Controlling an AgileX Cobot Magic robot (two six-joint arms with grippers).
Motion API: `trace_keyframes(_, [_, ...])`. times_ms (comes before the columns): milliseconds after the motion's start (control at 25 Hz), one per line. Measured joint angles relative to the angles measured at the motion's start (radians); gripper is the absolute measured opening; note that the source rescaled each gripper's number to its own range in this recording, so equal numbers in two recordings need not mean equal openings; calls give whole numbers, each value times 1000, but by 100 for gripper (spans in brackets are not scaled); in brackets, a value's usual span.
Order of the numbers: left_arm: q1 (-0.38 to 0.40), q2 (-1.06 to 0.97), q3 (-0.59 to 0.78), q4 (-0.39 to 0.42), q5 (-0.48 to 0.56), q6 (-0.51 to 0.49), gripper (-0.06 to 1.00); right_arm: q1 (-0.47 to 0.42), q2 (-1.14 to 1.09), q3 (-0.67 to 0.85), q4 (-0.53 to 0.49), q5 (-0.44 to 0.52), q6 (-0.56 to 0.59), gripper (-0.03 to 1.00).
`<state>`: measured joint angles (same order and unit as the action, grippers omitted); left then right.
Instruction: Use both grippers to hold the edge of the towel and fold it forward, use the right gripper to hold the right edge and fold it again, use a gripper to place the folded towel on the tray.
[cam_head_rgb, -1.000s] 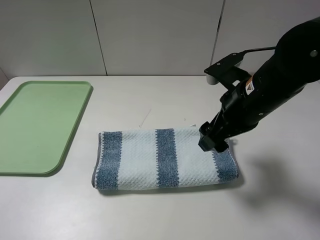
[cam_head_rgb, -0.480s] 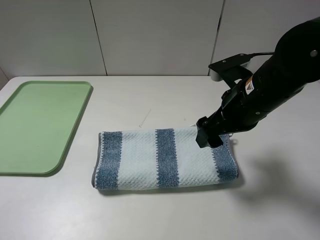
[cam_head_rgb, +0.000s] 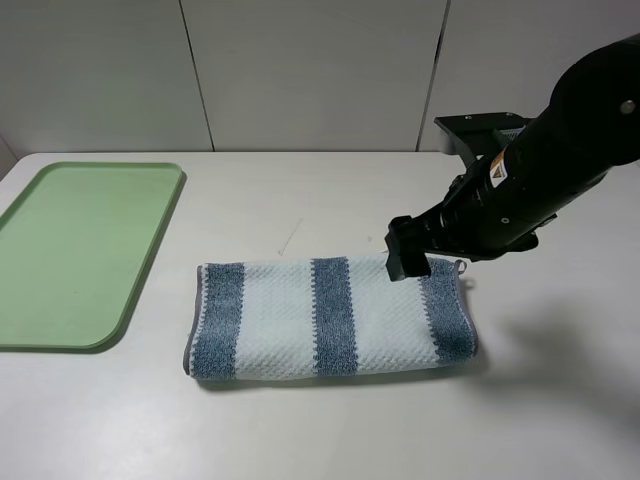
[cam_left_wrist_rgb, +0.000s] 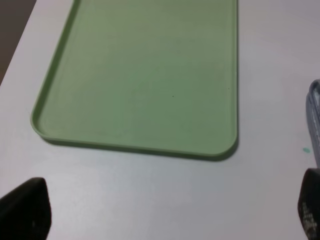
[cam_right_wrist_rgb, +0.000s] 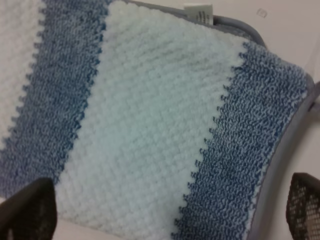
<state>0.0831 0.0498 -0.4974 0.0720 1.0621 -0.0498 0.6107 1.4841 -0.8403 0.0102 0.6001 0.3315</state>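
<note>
The towel (cam_head_rgb: 330, 318), pale blue with dark blue stripes, lies folded in a flat band on the white table. My right gripper (cam_head_rgb: 408, 262) hovers over its far edge near the right stripe, open and empty. In the right wrist view the towel (cam_right_wrist_rgb: 150, 120) fills the picture between the spread fingertips (cam_right_wrist_rgb: 27, 210), with its label at the edge. The green tray (cam_head_rgb: 80, 250) lies at the left, bare. The left arm is out of the high view. The left wrist view shows the tray (cam_left_wrist_rgb: 145, 75), a sliver of towel edge (cam_left_wrist_rgb: 314, 115) and my left gripper (cam_left_wrist_rgb: 170, 215), open and empty above the table.
A white wall (cam_head_rgb: 300, 70) stands behind the table. Bare table (cam_head_rgb: 560, 400) lies to the right of and in front of the towel, and between towel and tray.
My right gripper has turned almost in place over the towel's far edge. The towel and tray have not moved.
</note>
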Motion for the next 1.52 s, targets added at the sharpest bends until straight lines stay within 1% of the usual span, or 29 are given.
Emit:
trace_keyframes(160, [0, 0, 0, 0, 0, 0, 99, 0, 7, 0, -10, 1, 71, 100])
trace_keyframes(240, [0, 0, 0, 0, 0, 0, 99, -14, 22, 0, -21, 6, 104, 100])
trace_keyframes(480, [0, 0, 0, 0, 0, 0, 99, -67, 86, 0, -27, -1, 126, 100])
trace_keyframes(640, [0, 0, 0, 0, 0, 0, 99, -103, 153, -2, -30, -19, 131, 100])
trace_keyframes(920, [0, 0, 0, 0, 0, 0, 99, -116, 288, -63, -57, -30, 131, 100])
trace_keyframes(1120, [0, 0, 0, 0, 0, 0, 99, -164, 376, -71, -64, -59, 119, 100])
trace_keyframes(1280, [0, 0, 0, 0, 0, 0, 99, -188, 419, -72, -64, -86, 100, 100])
trace_keyframes(1520, [0, 0, 0, 0, 0, 0, 99, -198, 463, -79, -55, -123, 82, 100])
